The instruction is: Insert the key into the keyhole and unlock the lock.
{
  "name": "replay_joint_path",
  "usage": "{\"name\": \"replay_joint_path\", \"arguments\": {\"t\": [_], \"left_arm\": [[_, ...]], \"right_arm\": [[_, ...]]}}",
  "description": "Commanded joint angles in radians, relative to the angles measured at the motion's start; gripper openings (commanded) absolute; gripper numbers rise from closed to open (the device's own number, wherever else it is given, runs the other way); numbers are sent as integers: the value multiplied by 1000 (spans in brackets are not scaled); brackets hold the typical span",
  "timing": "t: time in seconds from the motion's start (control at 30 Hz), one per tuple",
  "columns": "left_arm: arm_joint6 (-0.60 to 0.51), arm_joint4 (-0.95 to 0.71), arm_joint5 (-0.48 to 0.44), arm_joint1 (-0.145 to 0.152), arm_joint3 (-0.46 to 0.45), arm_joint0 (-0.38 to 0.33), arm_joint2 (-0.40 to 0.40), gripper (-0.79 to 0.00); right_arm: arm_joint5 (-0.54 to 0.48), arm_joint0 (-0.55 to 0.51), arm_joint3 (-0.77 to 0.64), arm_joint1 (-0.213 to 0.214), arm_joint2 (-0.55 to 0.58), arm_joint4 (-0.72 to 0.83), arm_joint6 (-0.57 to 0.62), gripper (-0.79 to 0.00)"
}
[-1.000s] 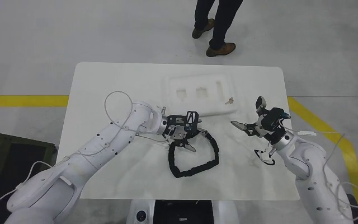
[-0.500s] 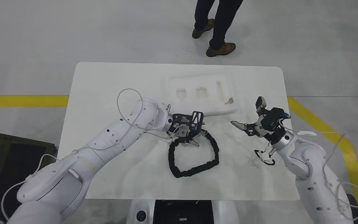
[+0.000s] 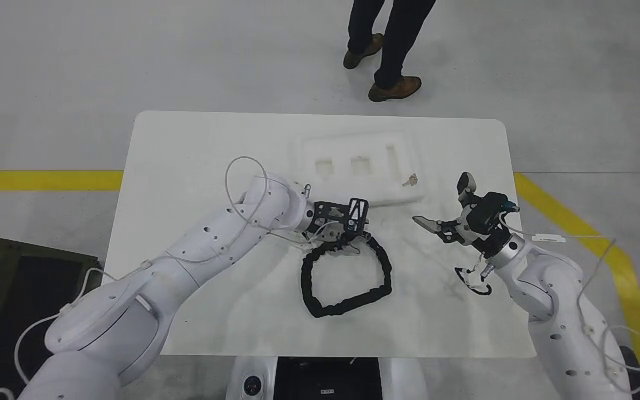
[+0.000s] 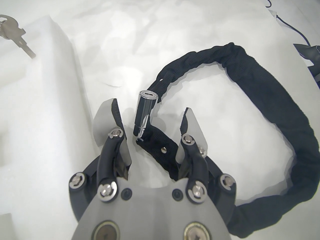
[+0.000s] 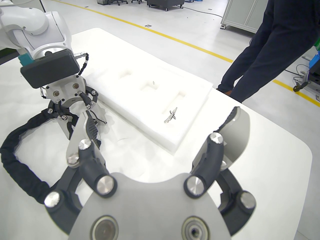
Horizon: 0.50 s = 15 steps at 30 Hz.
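One black fabric-sleeved chain lock (image 4: 275, 96) lies in a loop on the white bench (image 3: 200, 150), near the middle and a little toward 6 o'clock. Its short polished chrome lock cylinder (image 4: 145, 114) sits at the loop's 12 o'clock end, with the keyhole (image 4: 148, 93) on the free end face. The left gripper (image 4: 150, 106) is open around this cylinder, one finger on each side, and neither pad looks to be touching it yet. By my judgement the chain is heavy and limp, so it will sag and drag rather than hold a pose. The cylinder is rigid, round and slick, and likely to twist in a loose pinch. The place to hold is across its barrel, below the keyhole end, so that the slot stays clear. One small silver metal key (image 5: 171, 116) lies on the one white foam tray (image 3: 310, 185), at about 1 o'clock from the loop, just beside a recess. The tray has three recesses in all. The key looks light, thin and flat, and is best pinched by its head with the blade left free, though the soft foam may give under the fingertips. The right gripper (image 5: 160, 112) hangs open and empty at the bench's 3 o'clock side, well apart from the key.
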Motion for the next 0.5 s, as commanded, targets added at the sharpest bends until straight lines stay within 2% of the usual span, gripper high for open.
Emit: {"name": "replay_joint_path", "arguments": {"t": [0.0, 0.1, 0.27, 0.37, 0.47], "left_arm": [[8, 2, 1, -5, 6, -3, -1, -409], [15, 7, 4, -10, 18, -5, -3, -416], [19, 22, 4, -18, 32, -5, -5, -363], [18, 35, 7, -22, 36, -5, -5, -391], [22, 43, 6, -26, 43, -5, -6, -474]], "right_arm": [[0, 0, 0, 0, 0, 0, 0, 0], [0, 0, 0, 0, 0, 0, 0, 0], [0, 0, 0, 0, 0, 0, 0, 0], [0, 0, 0, 0, 0, 0, 0, 0], [0, 0, 0, 0, 0, 0, 0, 0]]}}
